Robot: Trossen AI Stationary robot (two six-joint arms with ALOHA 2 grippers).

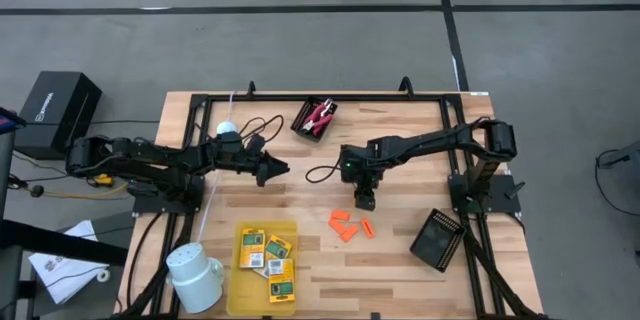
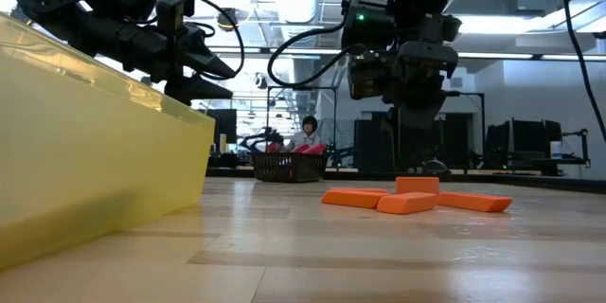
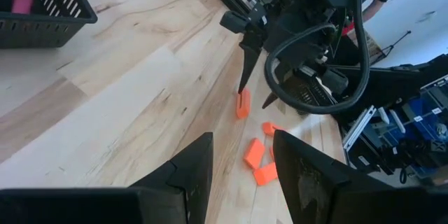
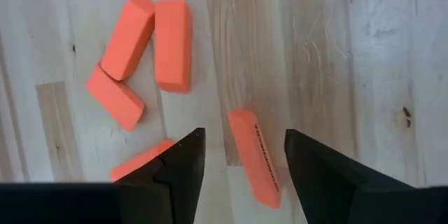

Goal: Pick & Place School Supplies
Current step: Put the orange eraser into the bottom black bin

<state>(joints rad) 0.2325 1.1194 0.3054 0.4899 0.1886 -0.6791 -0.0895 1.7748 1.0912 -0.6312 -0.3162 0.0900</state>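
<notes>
Several stubby orange pieces (image 1: 345, 226) lie loose on the wooden table. My right gripper (image 4: 245, 134) points steeply down over them, open, its fingertips on either side of one orange piece (image 4: 253, 161) that lies flat; I see no touch. My left gripper (image 1: 283, 170) hovers open at the table's middle left, pointing toward the right arm, with nothing between its fingers (image 3: 189, 175). Yellow-and-green packets (image 1: 268, 252) lie in a yellow tray (image 1: 240, 290). The red-handled pliers (image 1: 320, 115) rest in a black basket (image 1: 303, 128) at the far edge.
A second black basket (image 1: 438, 240) stands near the right arm's base. A white mug (image 1: 195, 275) sits left of the tray, and a small white disc (image 1: 228, 128) lies at the far left. Black cables (image 1: 320, 172) trail between the arms. A person sits in the room behind (image 2: 308, 134).
</notes>
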